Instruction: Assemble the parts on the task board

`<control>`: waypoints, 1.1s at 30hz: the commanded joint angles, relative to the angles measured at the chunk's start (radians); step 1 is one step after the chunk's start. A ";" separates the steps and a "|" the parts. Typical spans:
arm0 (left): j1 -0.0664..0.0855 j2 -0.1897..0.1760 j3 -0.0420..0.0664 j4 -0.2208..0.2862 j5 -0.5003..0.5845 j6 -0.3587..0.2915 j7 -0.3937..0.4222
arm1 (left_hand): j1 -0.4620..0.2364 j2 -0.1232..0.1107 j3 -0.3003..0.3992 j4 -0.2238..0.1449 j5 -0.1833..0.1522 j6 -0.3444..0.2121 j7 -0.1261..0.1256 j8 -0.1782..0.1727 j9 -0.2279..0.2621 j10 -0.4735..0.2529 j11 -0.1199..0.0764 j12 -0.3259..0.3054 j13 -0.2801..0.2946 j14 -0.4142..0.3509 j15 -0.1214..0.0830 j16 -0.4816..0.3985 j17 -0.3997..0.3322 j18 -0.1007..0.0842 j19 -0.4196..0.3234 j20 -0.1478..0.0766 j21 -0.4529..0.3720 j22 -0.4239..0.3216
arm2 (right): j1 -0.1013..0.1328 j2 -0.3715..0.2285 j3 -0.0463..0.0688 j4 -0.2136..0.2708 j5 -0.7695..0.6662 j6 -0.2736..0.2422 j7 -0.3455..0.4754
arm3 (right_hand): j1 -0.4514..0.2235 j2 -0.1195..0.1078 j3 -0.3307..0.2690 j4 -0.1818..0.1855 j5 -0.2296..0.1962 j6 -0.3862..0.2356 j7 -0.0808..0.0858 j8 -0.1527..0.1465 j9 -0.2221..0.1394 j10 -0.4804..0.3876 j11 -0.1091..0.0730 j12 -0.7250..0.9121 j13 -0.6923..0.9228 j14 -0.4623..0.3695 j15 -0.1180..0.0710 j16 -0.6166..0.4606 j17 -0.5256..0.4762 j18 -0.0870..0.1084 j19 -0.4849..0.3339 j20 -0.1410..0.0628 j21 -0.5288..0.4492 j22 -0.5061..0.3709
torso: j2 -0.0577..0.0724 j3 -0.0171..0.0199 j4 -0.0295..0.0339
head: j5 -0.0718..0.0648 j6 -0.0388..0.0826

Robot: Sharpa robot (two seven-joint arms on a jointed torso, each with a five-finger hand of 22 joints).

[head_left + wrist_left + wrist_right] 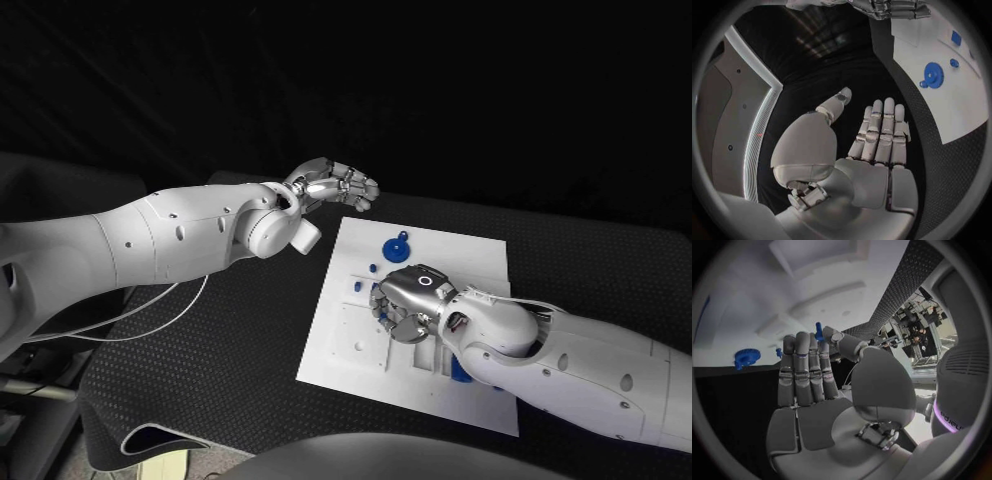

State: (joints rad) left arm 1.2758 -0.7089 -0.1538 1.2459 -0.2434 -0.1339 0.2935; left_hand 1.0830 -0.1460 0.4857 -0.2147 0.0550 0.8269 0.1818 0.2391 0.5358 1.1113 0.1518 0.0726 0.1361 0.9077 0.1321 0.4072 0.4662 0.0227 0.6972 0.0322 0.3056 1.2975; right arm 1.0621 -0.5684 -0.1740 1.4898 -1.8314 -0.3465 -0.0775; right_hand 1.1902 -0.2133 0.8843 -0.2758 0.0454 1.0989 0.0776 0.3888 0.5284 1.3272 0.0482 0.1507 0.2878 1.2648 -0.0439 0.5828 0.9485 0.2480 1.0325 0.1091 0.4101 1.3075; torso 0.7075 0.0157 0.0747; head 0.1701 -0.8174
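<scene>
Worktop point(216, 350): black and textured, carrying the white task board.
Task board point(476, 255): lay flat in the middle of the worktop, between the two arms.
Left arm: reached in over the worktop's far left part, its wrist just beside the board's far left corner.
Right arm: stretched across the board's near right part.
Left robot hand point(339, 185): hung beyond the board's far edge, off the board, fingers partly curled and side by side, thumb apart, holding nothing.
Right robot hand point(411, 300): sat low over the board's middle, palm down, thumb and a fingertip pinching a small blue part point(819, 331).
Blue gear point(397, 247): rested on the board's far half, just beyond the right robot hand.
</scene>
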 commanded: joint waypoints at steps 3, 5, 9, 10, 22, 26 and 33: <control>0.001 0.002 0.001 0.004 0.007 0.004 0.011 | 0.009 0.003 0.000 0.004 0.003 0.000 0.002 0.006 -0.002 0.007 -0.001 0.001 -0.001 0.007 -0.002 0.003 0.002 0.014 0.006 -0.001 -0.005 0.001 | -0.006 0.002 -0.006 -0.003 -0.010 0.017 0.013 | 0.000 0.007 0.004 -0.004 0.007 0.001 0.001 0.000 0.001 0.005 0.001 0.003 0.033 0.001 -0.004 0.001 0.002 0.014 0.007 0.000 0.004 0.021 | 0.000 -0.0008 0.0009 | 0.002 -0.004; 0.001 0.003 0.001 0.003 0.007 0.004 0.011 | 0.009 0.003 0.000 0.004 0.003 0.000 0.002 0.006 -0.002 0.007 -0.001 0.001 -0.002 0.007 -0.002 0.003 0.002 0.014 0.006 -0.001 -0.005 0.001 | -0.009 0.001 -0.007 -0.004 -0.010 0.018 0.014 | 0.000 0.007 0.004 -0.004 0.007 0.001 0.001 0.000 0.002 0.005 0.001 0.003 0.034 0.001 -0.004 0.001 0.002 0.014 0.007 0.001 0.004 0.021 | 0.000 -0.0012 0.0006 | 0.001 -0.003; 0.001 0.004 0.001 0.003 0.007 0.004 0.010 | 0.009 0.003 0.000 0.004 0.003 0.000 0.002 0.006 -0.002 0.007 -0.001 0.001 -0.002 0.007 -0.002 0.003 0.002 0.013 0.007 -0.001 -0.005 0.001 | -0.014 0.004 -0.008 -0.004 -0.009 0.019 0.015 | 0.000 0.007 0.004 -0.004 0.008 0.001 0.002 0.000 0.002 0.005 0.001 0.002 0.034 0.001 -0.004 0.000 0.003 0.014 0.007 0.001 0.004 0.021 | 0.001 -0.0009 0.0006 | 0.001 -0.003; 0.001 0.004 0.001 0.003 0.007 0.004 0.010 | 0.009 0.003 0.000 0.004 0.003 0.000 0.002 0.006 -0.002 0.007 -0.001 0.001 -0.002 0.007 -0.002 0.003 0.002 0.013 0.007 -0.001 -0.005 0.001 | -0.014 0.005 -0.008 -0.005 -0.009 0.019 0.015 | 0.000 0.008 0.004 -0.004 0.008 0.001 0.002 0.000 0.002 0.005 0.001 0.002 0.035 0.001 -0.004 0.000 0.003 0.014 0.007 0.001 0.004 0.021 | 0.001 -0.0008 0.0009 | 0.002 -0.003; 0.001 0.005 0.001 0.001 0.007 0.006 0.010 | 0.009 0.003 0.000 0.004 0.003 0.000 0.002 0.006 -0.002 0.007 -0.001 0.001 -0.002 0.007 -0.002 0.002 0.002 0.013 0.007 -0.001 -0.006 0.001 | -0.022 0.009 -0.011 -0.010 -0.008 0.023 0.019 | -0.001 0.008 0.003 -0.005 0.008 0.001 0.002 -0.001 0.003 0.005 0.001 0.002 0.036 0.001 -0.004 0.000 0.003 0.014 0.007 0.001 0.004 0.021 | 0.000 -0.0002 0.0001 | 0.008 -0.008; 0.001 0.005 0.001 0.002 0.007 0.006 0.009 | 0.009 0.003 0.000 0.004 0.003 0.000 0.002 0.006 -0.002 0.007 -0.001 0.001 -0.002 0.007 -0.002 0.002 0.002 0.013 0.007 -0.001 -0.006 0.002 | -0.022 0.009 -0.011 -0.012 -0.008 0.024 0.018 | -0.001 0.009 0.003 -0.005 0.008 0.001 0.002 -0.001 0.003 0.004 0.001 0.002 0.036 0.001 -0.004 -0.001 0.004 0.014 0.007 0.001 0.004 0.021 | 0.000 0.0002 0.0004 | 0.009 -0.010; 0.001 0.002 0.001 0.005 0.007 0.007 0.008 | 0.009 0.003 0.000 0.005 0.003 0.000 0.002 0.006 -0.003 0.007 -0.001 0.001 -0.003 0.007 -0.002 0.002 0.003 0.013 0.007 -0.001 -0.007 0.002 | -0.022 0.008 -0.011 -0.020 -0.016 0.026 0.011 | -0.001 0.009 0.003 -0.006 0.008 0.001 0.002 -0.001 0.003 0.004 0.001 0.002 0.037 0.001 -0.004 -0.001 0.004 0.014 0.007 0.001 0.004 0.021 | 0.000 0.0000 -0.0001 | 0.008 -0.011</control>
State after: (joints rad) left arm 1.2761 -0.7075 -0.1538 1.2477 -0.2427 -0.1335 0.2925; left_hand 1.0830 -0.1461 0.4857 -0.2147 0.0550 0.8269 0.1818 0.2391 0.5341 1.1113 0.1518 0.0726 0.1343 0.9077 0.1321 0.4072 0.4678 0.0228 0.6972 0.0322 0.3056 1.2981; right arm 1.0407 -0.5610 -0.1846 1.4721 -1.8323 -0.3330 -0.0677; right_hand 1.1900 -0.2135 0.8871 -0.2791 0.0504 1.0988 0.0777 0.3888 0.5305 1.3250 0.0457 0.1502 0.2879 1.2648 -0.0405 0.5828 0.9512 0.2481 1.0325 0.1091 0.4100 1.3074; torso 0.7075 0.0157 0.0748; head 0.1790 -0.8276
